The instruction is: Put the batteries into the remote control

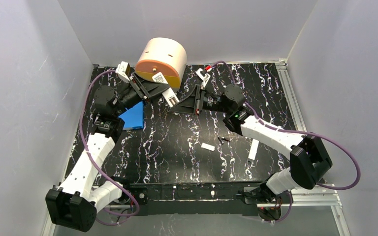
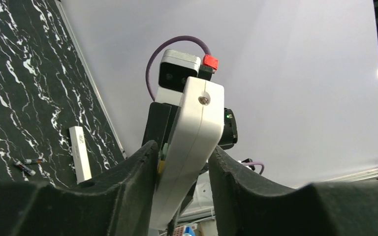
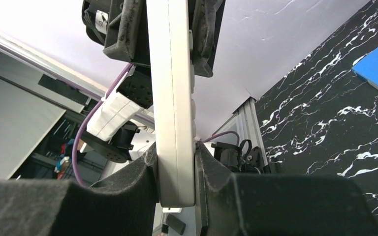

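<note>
Our remote (image 3: 171, 118) is up in the air, between our two pincers. The right pincer (image 3: 176, 153) pinches one end tight. The left pincer (image 2: 182, 153) reaches round the other end, one side each way, but we cannot tell if it squeezes yet. We think two holds stop the remote falling while it is passed over. The batteries (image 1: 222, 140) wait on the tabletop (image 1: 167, 157), down below and well apart from both pincers.
</note>
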Motion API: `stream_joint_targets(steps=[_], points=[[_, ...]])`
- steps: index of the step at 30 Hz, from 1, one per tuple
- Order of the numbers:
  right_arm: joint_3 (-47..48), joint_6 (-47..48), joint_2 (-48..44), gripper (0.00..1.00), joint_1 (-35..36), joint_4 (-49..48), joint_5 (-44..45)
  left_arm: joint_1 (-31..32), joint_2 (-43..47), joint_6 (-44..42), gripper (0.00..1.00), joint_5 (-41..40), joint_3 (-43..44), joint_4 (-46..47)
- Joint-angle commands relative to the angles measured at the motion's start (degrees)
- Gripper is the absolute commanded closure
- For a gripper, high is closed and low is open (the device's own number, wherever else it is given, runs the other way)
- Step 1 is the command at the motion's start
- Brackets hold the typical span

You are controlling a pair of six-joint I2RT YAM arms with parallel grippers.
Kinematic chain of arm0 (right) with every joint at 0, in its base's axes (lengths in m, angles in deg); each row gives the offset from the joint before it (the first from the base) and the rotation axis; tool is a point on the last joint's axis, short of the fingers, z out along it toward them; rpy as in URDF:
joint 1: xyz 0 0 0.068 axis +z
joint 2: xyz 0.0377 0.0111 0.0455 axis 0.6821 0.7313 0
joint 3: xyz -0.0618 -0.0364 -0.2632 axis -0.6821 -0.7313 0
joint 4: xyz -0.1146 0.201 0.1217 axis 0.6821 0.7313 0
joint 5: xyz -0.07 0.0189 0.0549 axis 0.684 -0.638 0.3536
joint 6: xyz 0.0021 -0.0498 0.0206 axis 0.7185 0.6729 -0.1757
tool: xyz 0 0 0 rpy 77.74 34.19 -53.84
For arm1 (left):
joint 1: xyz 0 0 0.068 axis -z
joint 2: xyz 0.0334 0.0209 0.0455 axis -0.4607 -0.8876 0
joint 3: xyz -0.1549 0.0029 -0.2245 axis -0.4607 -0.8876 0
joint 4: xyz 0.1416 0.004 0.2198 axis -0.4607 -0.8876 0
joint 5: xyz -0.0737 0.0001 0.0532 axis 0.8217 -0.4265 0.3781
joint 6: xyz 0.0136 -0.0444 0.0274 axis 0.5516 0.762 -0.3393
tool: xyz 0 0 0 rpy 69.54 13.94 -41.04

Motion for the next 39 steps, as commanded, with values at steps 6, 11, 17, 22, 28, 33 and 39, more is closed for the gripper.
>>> stream_joint_targets(steps=[6, 11, 17, 22, 28, 33, 39], points=[[2.79, -3.69, 1.26, 0.71, 0.48, -4.83, -3.25, 0.28, -2.15, -4.30, 0.99, 1.49, 3.49, 2.81], [1.71, 2.81, -2.29, 0.21, -1.25, 7.09, 1.97, 0.14, -1.67, -9.21, 1.00, 1.68, 2.94, 2.73], [-2.40, 16.74, -14.65, 0.08, -6.05, 22.68, 10.65, -0.47, -1.42, -19.66, 1.00, 7.03, 3.05, 2.34], [-3.51, 23.58, -24.14, 0.09, -9.42, 41.36, 24.65, -1.26, -2.10, -25.15, 1.00, 12.13, 4.00, 0.81], [3.42, 25.73, -21.96, 0.28, -9.68, 71.30, 49.97, -1.21, -2.79, -28.97, 1.00, 23.05, 5.84, 0.95], [4.78, 31.07, -14.85, 0.38, -9.72, 79.53, 49.96, -1.21, -3.15, -28.55, 1.00, 22.59, 5.07, 0.42], [0.14, 39.58, -9.43, 0.56, -9.37, 81.50, 49.10, -1.21, -3.54, -27.38, 1.00, 22.60, 4.96, 0.16]])
